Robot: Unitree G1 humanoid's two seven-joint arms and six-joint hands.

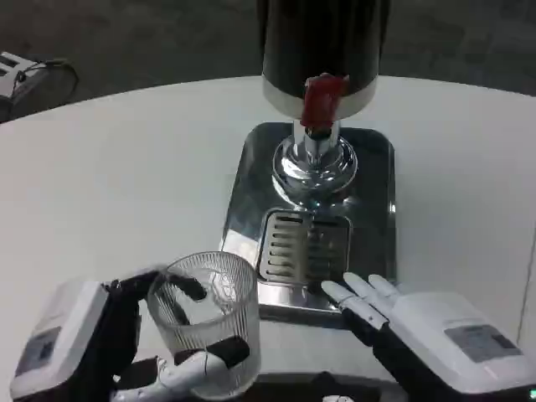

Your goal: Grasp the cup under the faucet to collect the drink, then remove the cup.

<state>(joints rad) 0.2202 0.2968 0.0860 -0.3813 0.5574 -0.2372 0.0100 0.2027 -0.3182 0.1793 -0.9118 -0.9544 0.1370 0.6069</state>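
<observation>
**Cup in hand, short of the faucet**

Head view: clear ribbed glass cup (pixel 208 322) near the white tabletop's (pixel 126 184) near edge, off the steel drip tray (pixel 377 209). Probably rigid, slick, breakable; best gripped mid-wall. Left hand (pixel 126 343) wrapped round it. Right hand (pixel 402 322) flat, fingers together, empty, at the tray's near edge.

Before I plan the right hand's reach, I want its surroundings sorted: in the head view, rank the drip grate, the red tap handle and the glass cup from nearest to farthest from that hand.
From the right hand:
1. Drip grate, just ahead of the fingertips on the steel tray.
2. Glass cup, to the side, held by the left hand.
3. Red tap handle, far back on the dispenser.
</observation>
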